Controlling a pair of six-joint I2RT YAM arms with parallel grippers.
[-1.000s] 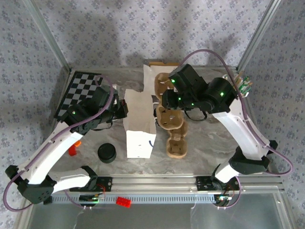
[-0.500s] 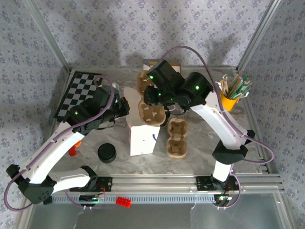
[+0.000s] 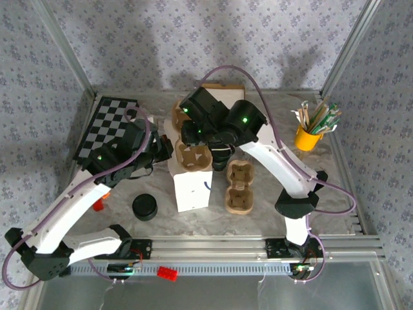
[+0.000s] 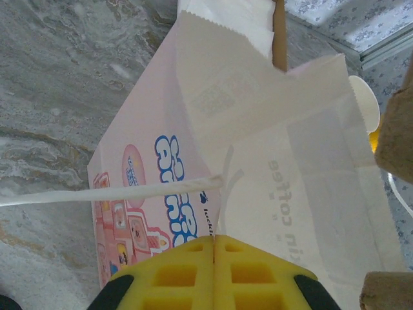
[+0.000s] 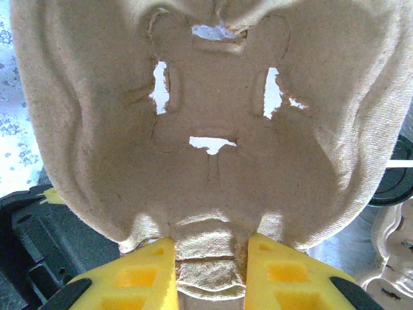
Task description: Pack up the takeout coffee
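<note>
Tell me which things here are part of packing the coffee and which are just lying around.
In use: paper bag, held by the left gripper; pulp cup carrier, held by the right gripper.
Lying about: checkerboard, black lids, yellow cup of stirrers, red block, spare carrier.

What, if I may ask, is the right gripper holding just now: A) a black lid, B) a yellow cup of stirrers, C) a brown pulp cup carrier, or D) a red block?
C: the yellow fingers of the right gripper clamp the rim of the brown pulp cup carrier, above the white paper bag.
</note>
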